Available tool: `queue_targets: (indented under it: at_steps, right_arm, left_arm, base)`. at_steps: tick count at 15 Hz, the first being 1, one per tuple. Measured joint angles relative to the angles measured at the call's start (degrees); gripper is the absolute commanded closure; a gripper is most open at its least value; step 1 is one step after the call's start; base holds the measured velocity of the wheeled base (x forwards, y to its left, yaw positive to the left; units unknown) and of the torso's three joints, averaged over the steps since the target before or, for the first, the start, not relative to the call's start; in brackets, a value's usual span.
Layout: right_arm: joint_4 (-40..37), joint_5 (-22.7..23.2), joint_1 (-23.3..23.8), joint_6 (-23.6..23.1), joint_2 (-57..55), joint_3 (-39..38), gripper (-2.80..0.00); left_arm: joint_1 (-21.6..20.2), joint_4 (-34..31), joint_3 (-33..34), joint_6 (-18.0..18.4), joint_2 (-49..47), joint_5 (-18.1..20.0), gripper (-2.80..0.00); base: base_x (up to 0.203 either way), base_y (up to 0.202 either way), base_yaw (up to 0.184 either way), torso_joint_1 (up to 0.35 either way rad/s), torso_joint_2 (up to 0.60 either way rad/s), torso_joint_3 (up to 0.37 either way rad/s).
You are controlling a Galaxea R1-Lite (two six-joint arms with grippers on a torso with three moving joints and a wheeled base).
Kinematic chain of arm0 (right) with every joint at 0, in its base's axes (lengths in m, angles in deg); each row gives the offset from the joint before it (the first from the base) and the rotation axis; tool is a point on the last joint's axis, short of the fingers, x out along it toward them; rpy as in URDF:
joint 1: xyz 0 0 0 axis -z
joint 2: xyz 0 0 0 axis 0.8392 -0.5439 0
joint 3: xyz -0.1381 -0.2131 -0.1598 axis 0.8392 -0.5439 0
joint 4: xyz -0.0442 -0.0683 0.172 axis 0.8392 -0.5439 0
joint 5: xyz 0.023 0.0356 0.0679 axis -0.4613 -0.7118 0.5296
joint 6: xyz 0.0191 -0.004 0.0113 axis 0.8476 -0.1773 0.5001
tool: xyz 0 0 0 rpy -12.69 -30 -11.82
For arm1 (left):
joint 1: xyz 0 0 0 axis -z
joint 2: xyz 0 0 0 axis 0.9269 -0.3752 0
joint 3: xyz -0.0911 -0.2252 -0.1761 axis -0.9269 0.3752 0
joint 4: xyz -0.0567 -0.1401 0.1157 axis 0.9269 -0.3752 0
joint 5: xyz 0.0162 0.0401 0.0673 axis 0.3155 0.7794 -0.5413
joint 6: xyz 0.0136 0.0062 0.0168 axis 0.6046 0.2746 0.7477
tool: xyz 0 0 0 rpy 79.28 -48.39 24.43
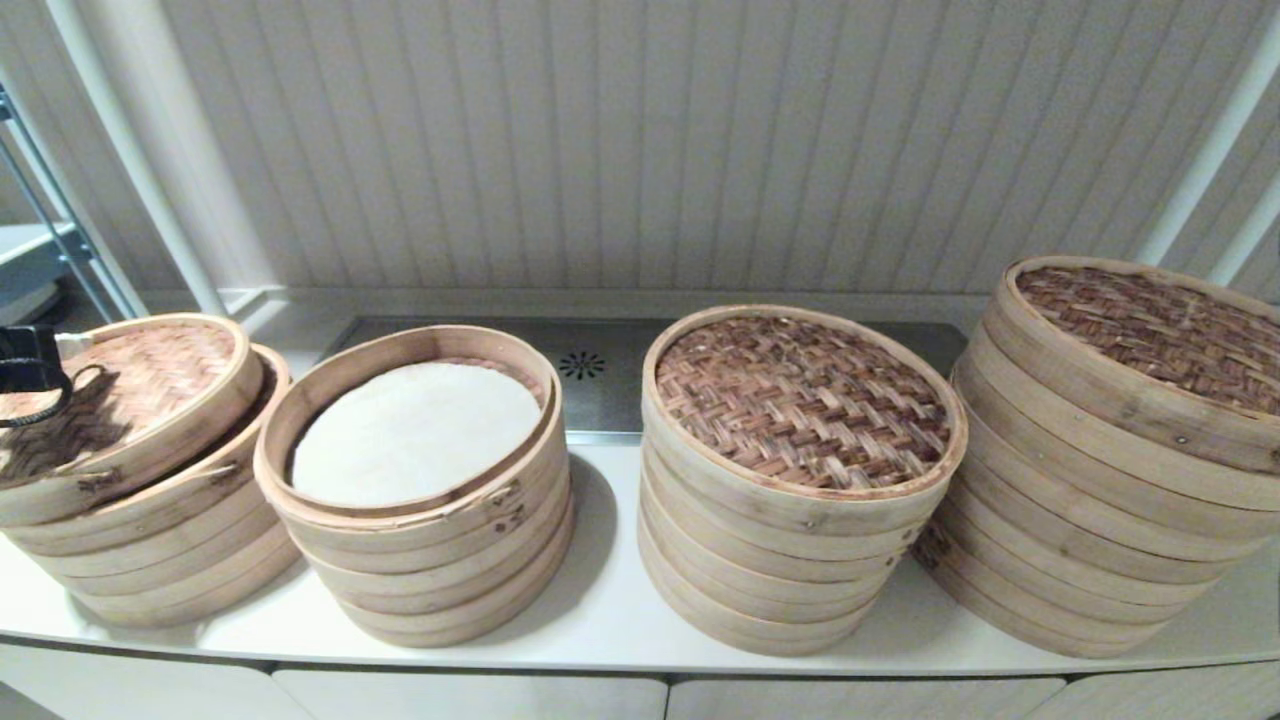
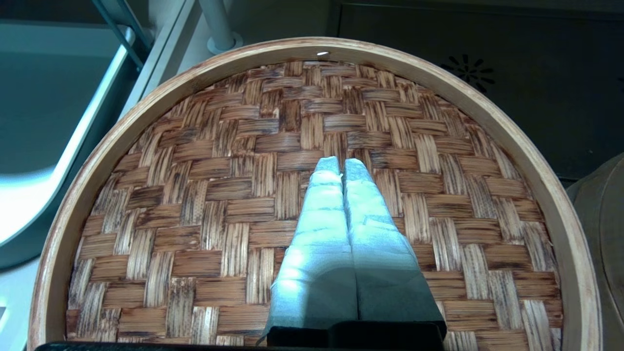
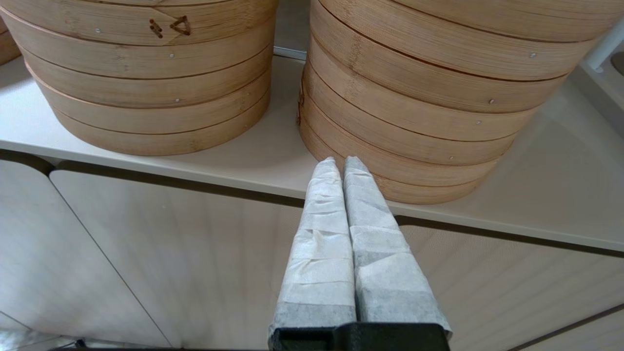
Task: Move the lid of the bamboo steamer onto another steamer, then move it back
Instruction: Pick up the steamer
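Note:
A woven bamboo lid lies tilted and off-centre on the far-left steamer stack. Beside it stands an open steamer stack with a white cloth liner inside and no lid. My left gripper is shut, its taped fingers pressed together just over the lid's weave, with nothing between them. In the head view its black body and a bit of its taped fingers show, at the left edge. My right gripper is shut and empty, low in front of the counter edge, pointing at the base of the far-right stack.
Two more lidded stacks stand to the right, one mid-right and a taller one far right. The white counter has a steel panel with a drain behind. A metal rack stands at the far left.

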Motion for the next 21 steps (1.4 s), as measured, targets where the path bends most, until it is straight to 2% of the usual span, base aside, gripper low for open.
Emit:
queue_targets:
  at_steps: [4, 5, 13, 16, 21]
  right_arm:
    - [0.0, 0.0, -0.02, 0.0, 0.0, 0.0, 0.0]
    - [0.0, 0.0, -0.02, 0.0, 0.0, 0.0, 0.0]
    - [-0.02, 0.0, -0.01, 0.0, 0.0, 0.01, 0.0]
    - [0.0, 0.0, -0.01, 0.0, 0.0, 0.01, 0.0]
    - [-0.01, 0.0, 0.0, 0.0, 0.0, 0.01, 0.0]
  left_arm:
    - [-0.12, 0.09, 0.43, 0.78, -0.53, -0.3, 0.0]
    - [-0.22, 0.01, 0.67, 0.87, -0.66, -0.34, -2.8]
    - [-0.24, -0.65, 0.82, 1.72, -1.26, -0.31, -2.8]
    - [-0.24, -1.5, 0.4, 3.34, -1.4, -0.29, -2.8]
    - [-0.75, -1.76, 0.07, 3.2, -2.37, -0.05, -2.8]
  base:
    - [0.0, 0.0, 0.0, 0.0, 0.0, 0.0]
    - [0.0, 0.0, 0.0, 0.0, 0.0, 0.0]
    - [0.0, 0.0, 0.0, 0.0, 0.0, 0.0]
    - [0.0, 0.0, 0.0, 0.0, 0.0, 0.0]
    - [0.0, 0.0, 0.0, 0.0, 0.0, 0.0]
